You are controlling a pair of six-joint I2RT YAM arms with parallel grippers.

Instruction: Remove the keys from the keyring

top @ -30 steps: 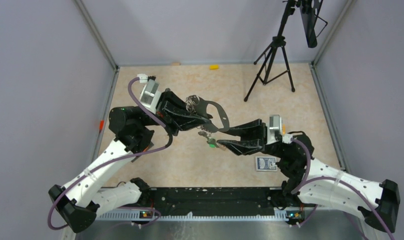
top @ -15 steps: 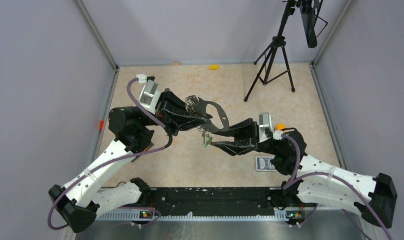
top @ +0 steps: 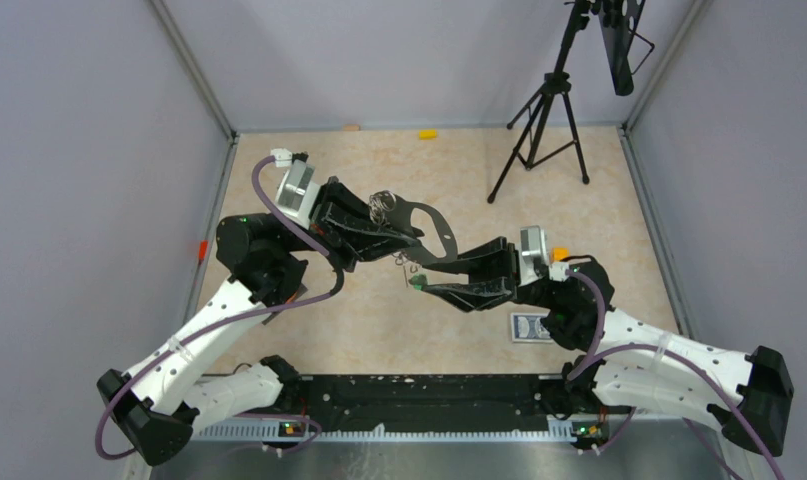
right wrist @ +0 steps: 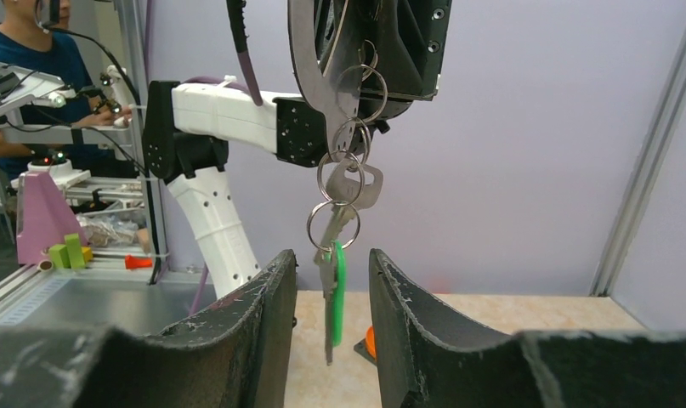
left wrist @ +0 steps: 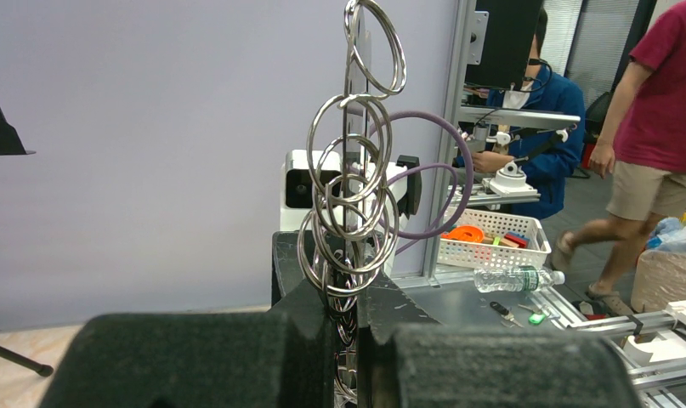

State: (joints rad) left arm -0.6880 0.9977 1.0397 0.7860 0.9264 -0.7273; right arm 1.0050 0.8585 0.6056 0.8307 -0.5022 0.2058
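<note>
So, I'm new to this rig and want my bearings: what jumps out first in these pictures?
A bunch of keys, one bright green, dangles in mid-air inside the open right gripper. It hangs from a big grey keyring that the left gripper clamps above the middle of the table, shiny rings stacked up its wrist view.

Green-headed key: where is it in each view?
Top external: the green-headed key sits mid-frame, at the right gripper tips.
Left wrist: not in it.
Right wrist: the key hangs at centre, between the fingers.
Shared landmark: the keyring that it hangs from.
</note>
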